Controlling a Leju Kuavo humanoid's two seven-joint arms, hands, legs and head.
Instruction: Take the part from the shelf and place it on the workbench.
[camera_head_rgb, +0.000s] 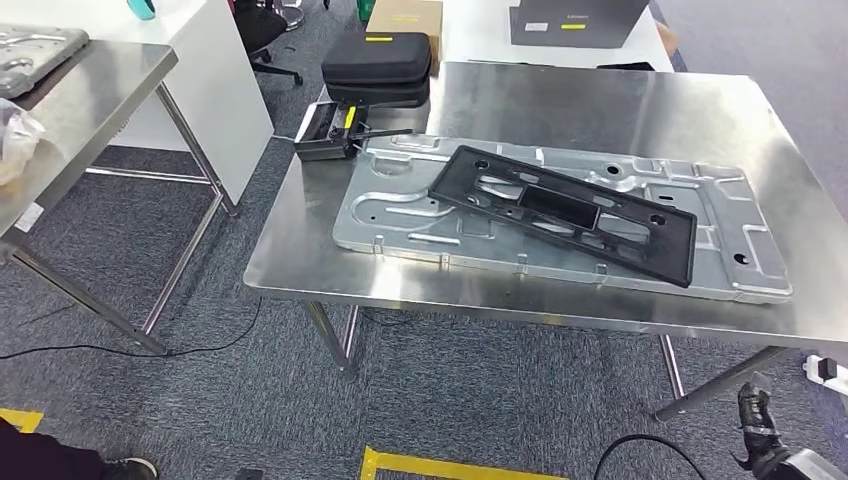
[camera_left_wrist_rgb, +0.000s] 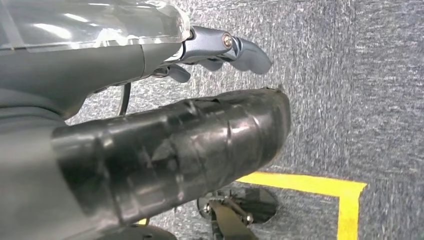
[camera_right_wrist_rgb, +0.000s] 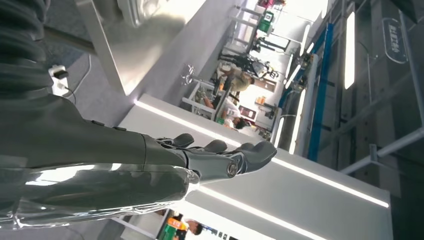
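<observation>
From the head view, you are looking down on a steel workbench (camera_head_rgb: 600, 110) standing on grey carpet. A large stamped silver metal panel (camera_head_rgb: 420, 215) is lying flat across it, and the black plastic frame part (camera_head_rgb: 560, 212) is resting on top of that panel, running diagonally from the panel's far left toward its near right edge. At the bench's far left corner a black zippered case (camera_head_rgb: 376, 62) is sitting, with a small black device (camera_head_rgb: 325, 135) just beside it, near the panel's corner. A second steel table (camera_head_rgb: 90, 90) is standing well apart to the left, and a white cabinet (camera_head_rgb: 200, 70) is standing behind it. Your right hand (camera_head_rgb: 760, 440) is hanging low at the lower right corner, below the bench edge, touching nothing; you cannot tell from here how its fingers are lying. Yellow floor tape (camera_head_rgb: 450, 465) is showing at the bottom edge.

In the left wrist view, your left hand (camera_left_wrist_rgb: 165, 120) is hanging over the carpet, its fingers (camera_left_wrist_rgb: 240, 50) reaching out straight and its thick thumb (camera_left_wrist_rgb: 200, 145) lying apart from them, with nothing between them. A yellow tape line (camera_left_wrist_rgb: 345, 200) is marking the floor beyond.

In the right wrist view, your right hand (camera_right_wrist_rgb: 210, 160) is pointing away toward a bright hall, its fingers (camera_right_wrist_rgb: 255, 150) stretching out loosely and holding nothing. A white partition (camera_right_wrist_rgb: 310, 200) is running behind it, and people are standing far off, too small to make out.
</observation>
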